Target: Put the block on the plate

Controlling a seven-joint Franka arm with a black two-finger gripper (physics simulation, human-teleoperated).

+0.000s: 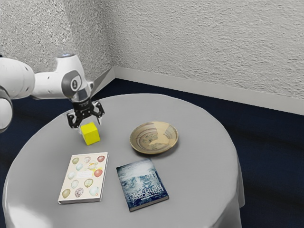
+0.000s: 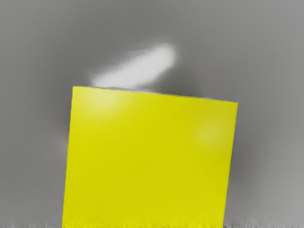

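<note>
Exterior view: shows rough, pale walls (image 1: 204,42) meeting in a corner above a dark blue floor (image 1: 278,152). Takes in a round table (image 1: 204,190) draped in grey cloth. Follows a white arm (image 1: 47,85) in from the exterior view's left, bent down over the far left part of the table. Shows, on the near left, a pale book (image 1: 71,187) with coloured eggs on its cover, and just to the right of it, apart, a dark blue book (image 1: 130,192) lying at a slant. Places a shallow, patterned plate (image 1: 142,140) beyond the blue book, right of the gripper (image 1: 87,123). Spreads that gripper's fingers (image 1: 71,121) wide, pointing down over the yellow block (image 1: 90,134), and grips nothing. Puts the block beyond the pale book, left of the plate and well apart from it. Seems to rest it on the cloth, though hard to make out for certain beneath the hand. Wrist view: looks at the same block close up, its flat yellow face close under the hand, with a bright streak (image 2: 137,66) on the grey just beside it.
</note>
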